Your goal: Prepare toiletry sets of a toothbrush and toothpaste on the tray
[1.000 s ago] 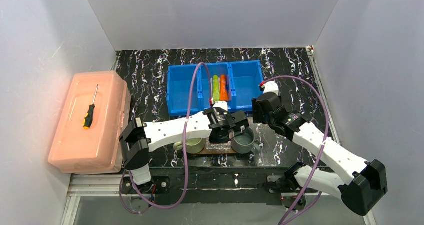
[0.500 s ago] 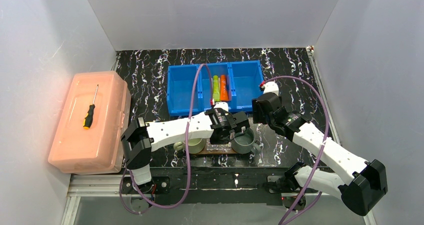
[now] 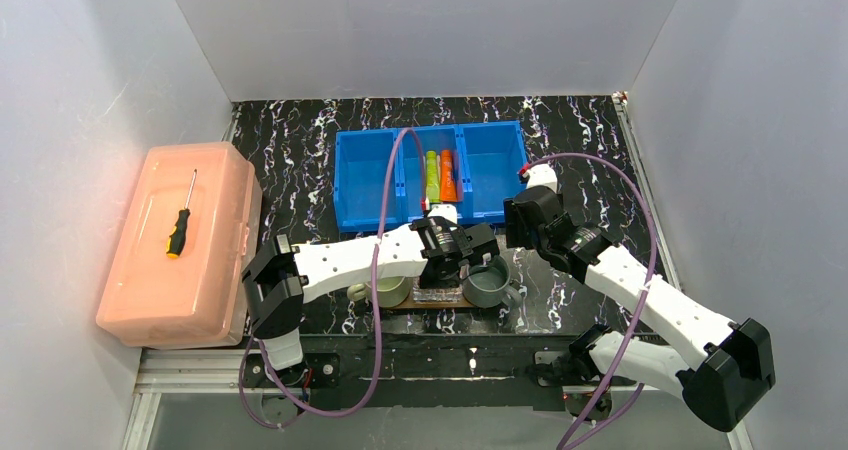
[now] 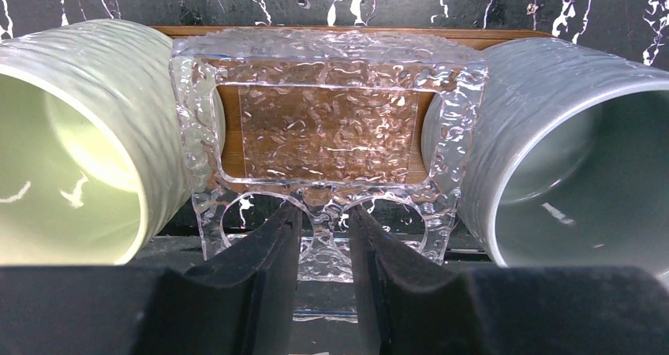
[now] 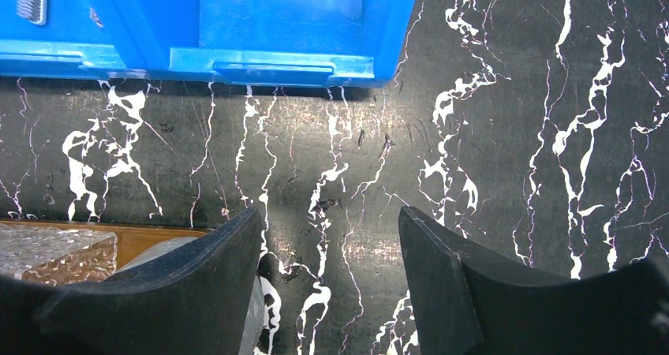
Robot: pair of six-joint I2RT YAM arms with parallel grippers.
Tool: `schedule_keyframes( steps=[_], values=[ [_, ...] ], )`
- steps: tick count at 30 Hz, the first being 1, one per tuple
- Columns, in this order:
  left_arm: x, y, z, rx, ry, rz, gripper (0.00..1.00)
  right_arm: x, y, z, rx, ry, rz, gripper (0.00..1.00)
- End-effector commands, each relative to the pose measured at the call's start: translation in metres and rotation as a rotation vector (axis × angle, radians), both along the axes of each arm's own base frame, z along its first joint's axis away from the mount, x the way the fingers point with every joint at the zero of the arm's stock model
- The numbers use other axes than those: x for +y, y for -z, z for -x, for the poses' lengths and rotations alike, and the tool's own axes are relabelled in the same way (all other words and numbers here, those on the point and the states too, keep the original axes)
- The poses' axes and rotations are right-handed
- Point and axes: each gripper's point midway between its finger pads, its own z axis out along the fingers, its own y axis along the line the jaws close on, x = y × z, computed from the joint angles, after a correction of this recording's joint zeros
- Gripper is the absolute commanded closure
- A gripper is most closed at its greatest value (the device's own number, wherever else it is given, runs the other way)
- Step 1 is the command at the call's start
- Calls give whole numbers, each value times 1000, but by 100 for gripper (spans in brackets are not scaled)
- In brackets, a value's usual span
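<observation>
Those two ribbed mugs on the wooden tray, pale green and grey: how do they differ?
The pale green ribbed mug stands left of the clear textured plastic holder; the grey ribbed mug stands right of it. The green mug's handle points left, the grey mug's right. Both are upright, empty, on the dark-brown wooden tray.

Three plain, pale grey-white walls close the space: the back wall (image 3: 420,30), the left wall (image 3: 70,70) and the right wall (image 3: 760,90). The table (image 3: 290,130) has a black top with white marble veins. A metal rail (image 3: 190,370) runs along its near edge. The light is soft and even.
</observation>
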Motion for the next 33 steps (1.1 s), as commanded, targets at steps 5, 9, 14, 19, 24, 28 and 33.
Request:
schedule_keyframes(
  steps=[5,9,14,19,24,28,33],
  values=[
    [7,0,-4,-13,0,-29,69,3,-8,-5,-33,9,-35,27],
    [5,-5,-4,-13,9,-17,67,3,-10,-6,-35,9,-34,27],
    [3,-11,-1,-7,33,1,63,4,-16,-8,-43,9,-34,27],
    [2,-18,1,2,48,20,61,5,-23,-11,-53,10,-36,26],
    [0,-27,1,-4,76,40,59,6,-30,-14,-62,11,-30,26],
    [0,-36,1,-12,101,50,57,8,-36,-17,-70,11,-30,26],
    [-1,-50,1,-25,129,71,56,9,-46,-22,-86,13,-27,26]
  ],
)
